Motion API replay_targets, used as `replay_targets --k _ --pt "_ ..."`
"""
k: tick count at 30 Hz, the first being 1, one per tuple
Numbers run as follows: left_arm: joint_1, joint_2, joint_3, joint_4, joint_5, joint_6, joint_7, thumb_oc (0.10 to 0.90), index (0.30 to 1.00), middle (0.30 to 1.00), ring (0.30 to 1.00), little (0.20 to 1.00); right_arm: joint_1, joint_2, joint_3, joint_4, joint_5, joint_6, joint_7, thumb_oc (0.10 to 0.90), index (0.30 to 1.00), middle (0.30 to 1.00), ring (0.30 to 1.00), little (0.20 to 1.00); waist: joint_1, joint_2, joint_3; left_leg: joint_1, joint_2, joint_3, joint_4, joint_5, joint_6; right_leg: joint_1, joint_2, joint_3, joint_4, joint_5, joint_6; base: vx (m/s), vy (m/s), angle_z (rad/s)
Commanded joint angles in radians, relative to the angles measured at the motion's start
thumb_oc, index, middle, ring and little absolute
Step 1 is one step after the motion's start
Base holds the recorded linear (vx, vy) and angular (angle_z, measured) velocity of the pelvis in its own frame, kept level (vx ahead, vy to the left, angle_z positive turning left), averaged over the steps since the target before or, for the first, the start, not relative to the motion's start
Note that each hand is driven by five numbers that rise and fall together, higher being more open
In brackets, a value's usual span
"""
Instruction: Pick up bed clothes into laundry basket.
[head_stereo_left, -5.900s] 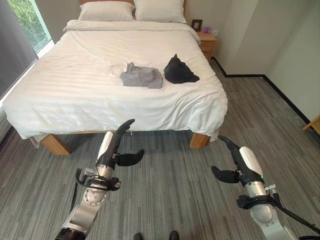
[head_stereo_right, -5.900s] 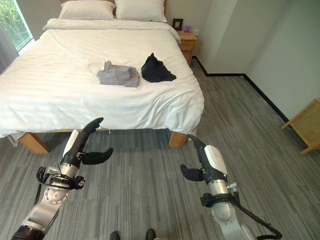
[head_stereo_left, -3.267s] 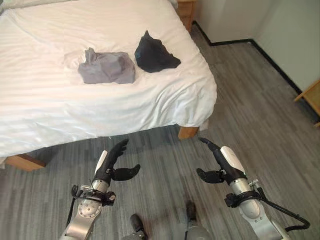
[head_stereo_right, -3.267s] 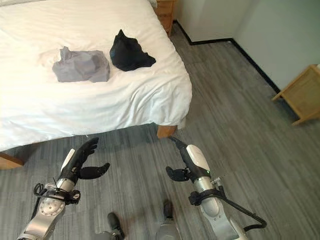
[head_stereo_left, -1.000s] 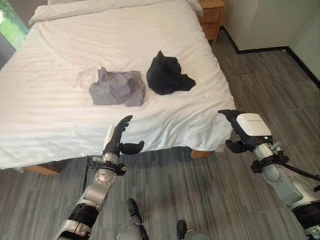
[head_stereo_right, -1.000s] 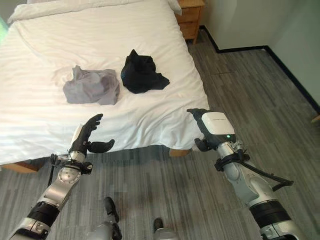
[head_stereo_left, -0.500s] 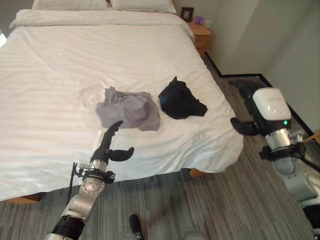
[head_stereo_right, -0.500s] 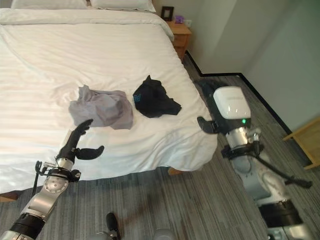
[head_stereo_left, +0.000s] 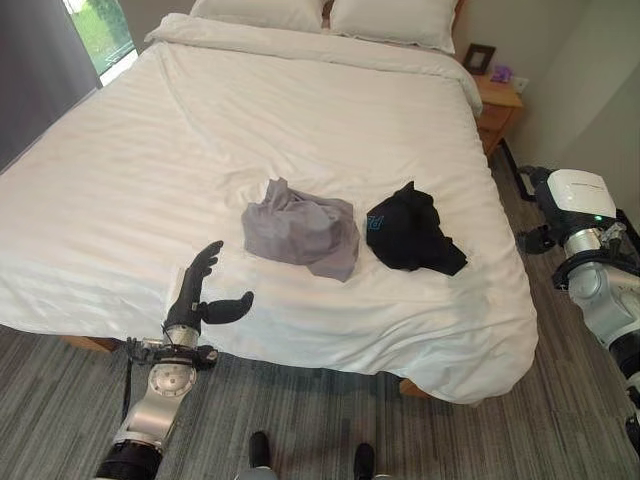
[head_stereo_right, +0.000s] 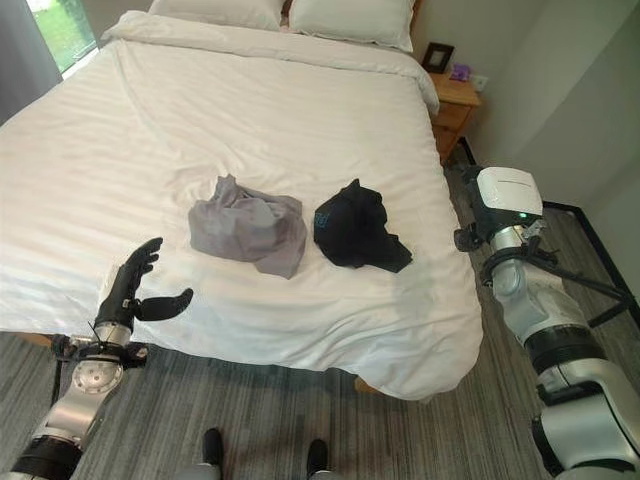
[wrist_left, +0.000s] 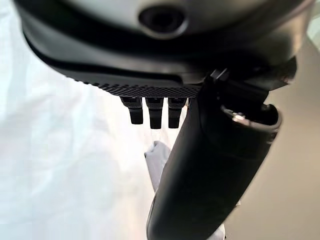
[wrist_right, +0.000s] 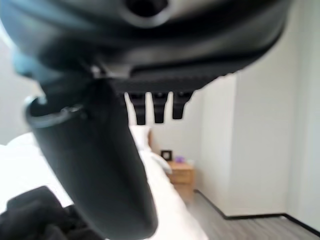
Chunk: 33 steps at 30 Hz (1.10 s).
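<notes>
Two crumpled garments, grey (head_stereo_left: 300, 232) and black (head_stereo_left: 410, 232); both robot hands (head_stereo_left: 200, 297) (head_stereo_left: 572, 200) empty, fingers straight.

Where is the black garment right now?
On the white bed, near its right edge, the black garment lies just right of the grey garment.

The big white bed (head_stereo_left: 200, 150) holds 2 piles of clothes near its foot end. A grey bundle (head_stereo_left: 300, 228) lies just beside a black bundle (head_stereo_left: 410, 232). 2 white pillows (head_stereo_left: 330, 15) sit at the head.
</notes>
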Motion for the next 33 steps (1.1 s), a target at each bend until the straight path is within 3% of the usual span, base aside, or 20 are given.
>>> replay_targets --k 1,4,11,19,21,27,29,30,32,33 --pt "-0.077 0.077 0.02 -0.084 -0.003 -0.101 -0.012 0.8 0.9 0.9 0.9 0.9 -0.24 -0.087 0.085 -0.009 -0.007 -0.038 -0.014 0.8 0.9 0.9 0.9 0.9 0.04 -0.05 -0.041 0.091 0.011 0.022 0.007 -0.192 -0.051 -0.049 -0.088 -0.008 0.006 -0.085 0.074 0.2 -0.173 0.21" --pt "-0.064 0.08 0.027 -0.04 -0.011 -0.099 -0.014 0.8 0.9 0.9 0.9 0.9 -0.289 -0.069 0.156 0.015 -0.04 -0.047 0.007 0.8 0.9 0.9 0.9 0.9 0.075 -0.04 -0.027 0.07 0.021 -0.003 0.007 -0.18 -0.067 -0.039 -0.082 -0.039 0.006 -0.099 0.065 0.09 -0.116 0.18" --pt "-0.053 0.09 -0.004 0.01 -0.026 -0.095 -0.054 0.8 0.9 0.9 0.9 0.9 -0.272 0.034 0.222 0.049 -0.058 -0.054 0.031 0.8 0.9 0.9 0.9 0.9 0.1 -0.015 -0.03 0.026 0.034 -0.036 0.007 -0.155 -0.085 -0.036 -0.072 -0.078 0.006 -0.115 0.057 0.09 -0.088 0.25" --pt "-0.087 0.125 -0.039 0.047 -0.038 -0.093 -0.075 0.8 0.9 0.9 0.9 0.9 -0.251 0.127 0.195 0.177 0.051 -0.06 0.045 0.8 0.9 0.9 0.9 0.9 0.117 0.022 0.005 -0.058 0.032 -0.078 0.007 -0.129 -0.099 -0.085 -0.077 -0.108 0.006 -0.111 0.054 -0.01 -0.057 0.28" --pt "-0.114 0.128 -0.052 0.057 -0.059 -0.102 -0.082 0.8 0.9 0.9 0.9 0.9 -0.268 0.151 0.186 0.244 0.085 -0.063 0.036 0.8 0.9 0.9 0.9 0.9 0.128 0.049 0.036 -0.118 0.031 -0.087 0.007 -0.107 -0.113 -0.143 -0.08 -0.112 0.006 -0.102 0.054 -0.08 -0.041 0.2" --pt "-0.1 0.108 -0.079 0.131 -0.066 -0.103 -0.101 0.8 0.9 0.9 0.9 0.9 -0.273 0.084 0.208 0.297 0.055 -0.069 0.05 0.8 0.9 0.9 0.9 0.9 0.146 0.091 0.062 -0.199 0.048 -0.099 0.007 -0.079 -0.141 -0.192 -0.087 -0.155 0.006 -0.11 0.057 -0.02 -0.012 0.17" --pt "-0.071 0.086 -0.085 0.167 -0.048 -0.093 -0.102 0.8 0.9 0.9 0.9 0.9 -0.23 0.05 0.184 0.262 0.047 -0.074 0.046 0.8 0.9 0.9 0.9 0.9 0.153 0.101 0.064 -0.201 0.049 -0.103 0.007 -0.079 -0.139 -0.183 -0.088 -0.166 0.006 -0.113 0.06 0.05 0.085 0.33" --pt "-0.038 0.049 -0.091 0.186 -0.04 -0.076 -0.109 0.8 0.9 0.9 0.9 0.9 -0.171 -0.01 0.149 0.174 0.029 -0.076 0.034 0.8 0.9 0.9 0.9 0.9 0.158 0.112 0.065 -0.185 0.044 -0.117 0.007 -0.083 -0.132 -0.158 -0.09 -0.18 0.006 -0.118 0.064 0.05 0.111 0.41" --pt "-0.028 0.042 -0.095 0.188 -0.025 -0.067 -0.111 0.8 0.9 0.9 0.9 0.9 -0.12 -0.051 0.118 0.103 0.019 -0.077 0.04 0.8 0.9 0.9 0.9 0.9 0.159 0.113 0.064 -0.174 0.042 -0.128 0.007 -0.087 -0.129 -0.141 -0.092 -0.189 0.006 -0.12 0.067 0.04 0.079 0.45" --pt "-0.03 0.049 -0.103 0.173 0.016 -0.049 -0.127 0.8 0.9 0.9 0.9 0.9 -0.016 -0.114 0.042 0.004 0.026 -0.077 0.048 0.4 0.3 0.3 0.3 0.3 0.16 0.106 0.06 -0.155 0.036 -0.159 0.007 -0.099 -0.12 -0.108 -0.094 -0.208 0.006 -0.122 0.072 0.03 0.048 0.33"
